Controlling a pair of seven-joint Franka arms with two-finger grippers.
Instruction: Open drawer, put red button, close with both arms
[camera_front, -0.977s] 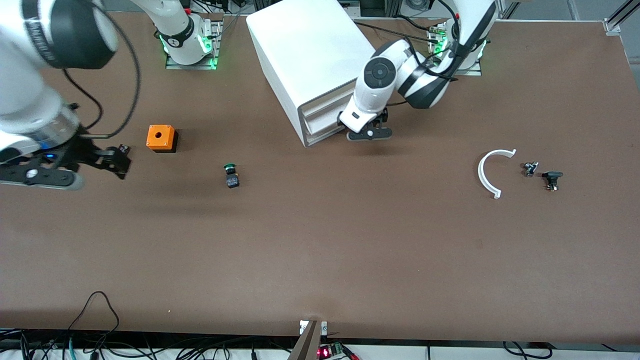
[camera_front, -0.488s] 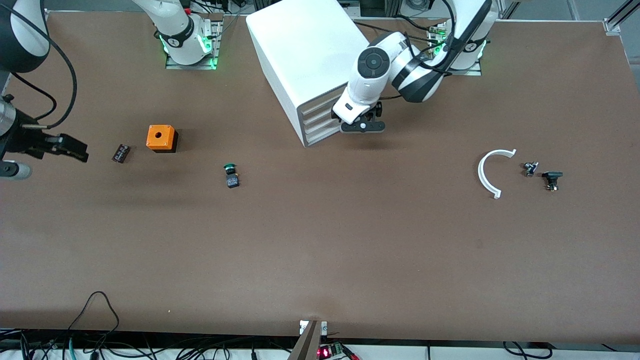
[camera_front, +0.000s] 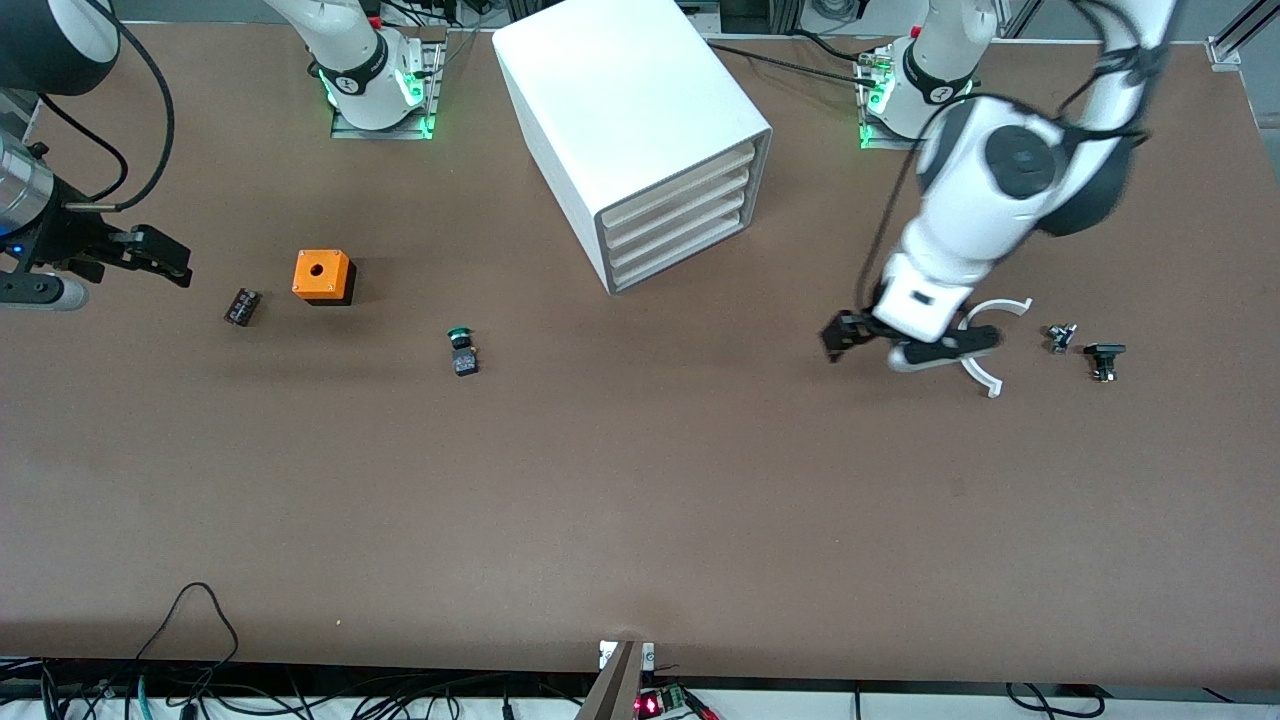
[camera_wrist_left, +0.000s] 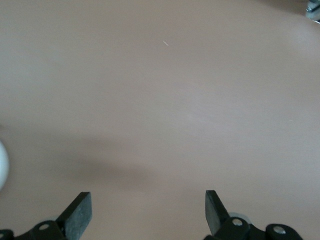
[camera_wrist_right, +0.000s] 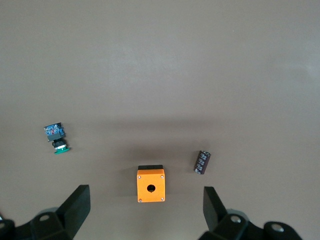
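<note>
The white cabinet (camera_front: 640, 110) stands near the robots' bases, and every drawer (camera_front: 680, 215) in it has its cream front flush. The red button is hidden. My left gripper (camera_front: 838, 338) is open and empty over bare table beside a white curved piece (camera_front: 1005, 305). In the left wrist view the left gripper (camera_wrist_left: 146, 212) has only table between its fingers. My right gripper (camera_front: 165, 255) is open and empty over the right arm's end of the table. In the right wrist view the right gripper (camera_wrist_right: 145, 207) is over the orange box (camera_wrist_right: 150, 184).
The orange box with a hole (camera_front: 322, 275), a dark cylinder (camera_front: 242, 305) (camera_wrist_right: 202, 162) and a green-capped button (camera_front: 461, 350) (camera_wrist_right: 56, 137) lie toward the right arm's end. Two small black parts (camera_front: 1060, 337) (camera_front: 1103, 358) lie toward the left arm's end.
My left gripper left the cabinet's drawer fronts and swung toward the left arm's end, to beside the white curved piece. My right gripper drew away from the dark cylinder.
</note>
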